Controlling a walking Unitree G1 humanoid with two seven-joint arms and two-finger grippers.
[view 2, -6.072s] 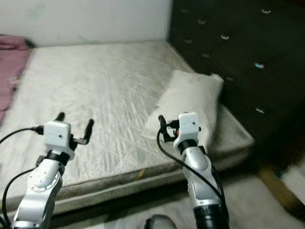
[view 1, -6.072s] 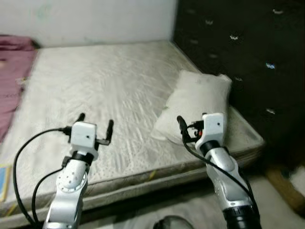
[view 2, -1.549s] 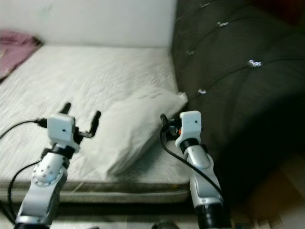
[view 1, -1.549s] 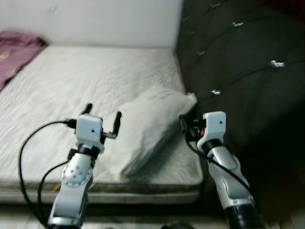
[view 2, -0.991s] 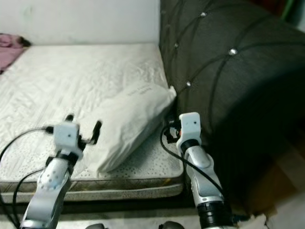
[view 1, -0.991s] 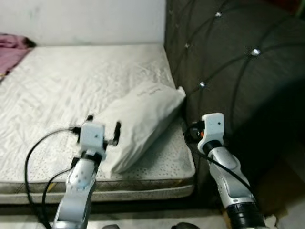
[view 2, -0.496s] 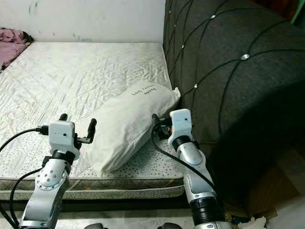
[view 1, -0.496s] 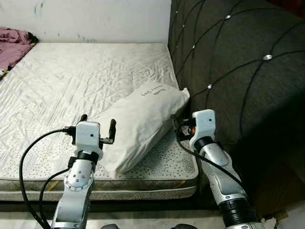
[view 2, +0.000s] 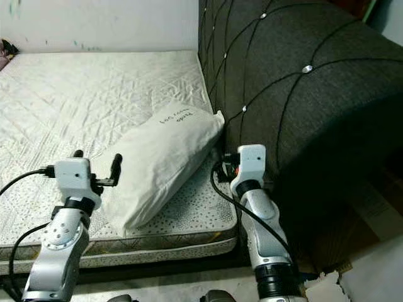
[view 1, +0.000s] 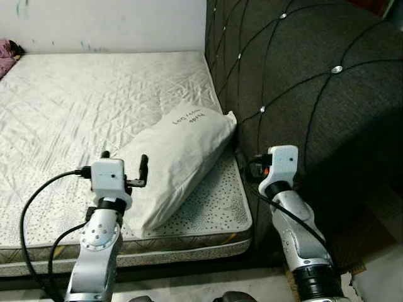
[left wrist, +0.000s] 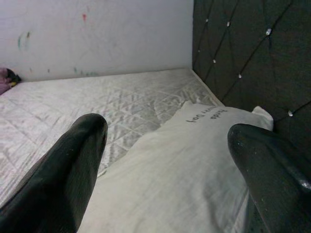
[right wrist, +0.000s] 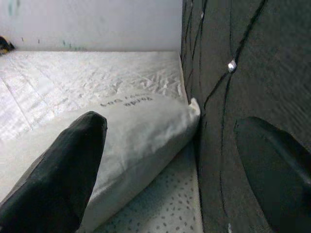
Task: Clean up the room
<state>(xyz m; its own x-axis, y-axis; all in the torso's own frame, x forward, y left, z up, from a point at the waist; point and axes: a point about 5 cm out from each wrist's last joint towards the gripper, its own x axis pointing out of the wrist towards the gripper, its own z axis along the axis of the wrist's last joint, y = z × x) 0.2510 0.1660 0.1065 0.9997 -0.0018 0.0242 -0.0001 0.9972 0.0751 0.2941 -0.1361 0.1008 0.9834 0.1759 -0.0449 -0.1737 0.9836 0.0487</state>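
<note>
Left eye view: the pillow [view 1: 173,160] lies slanted on the mattress [view 1: 75,100], its corner against the headboard [view 1: 302,82]; both arms are raised before it. Left wrist view: the left gripper [left wrist: 165,160] is wide open and empty, pillow ahead. Right wrist view: the right gripper [right wrist: 170,165] is also spread, empty. The approach seems in hand; next, both should close on the pillow.

A bare white quilted mattress [view 1: 94,94] lies against a pale wall [view 1: 107,25] marked with small scuffs and spots of colour. A dark grey tufted headboard [view 1: 302,82] with shiny studs stands along the mattress's right side. A bit of purple cloth [view 1: 5,48] shows at the far left edge. Pale floor [view 2: 378,277] is visible at the lower right corner.
</note>
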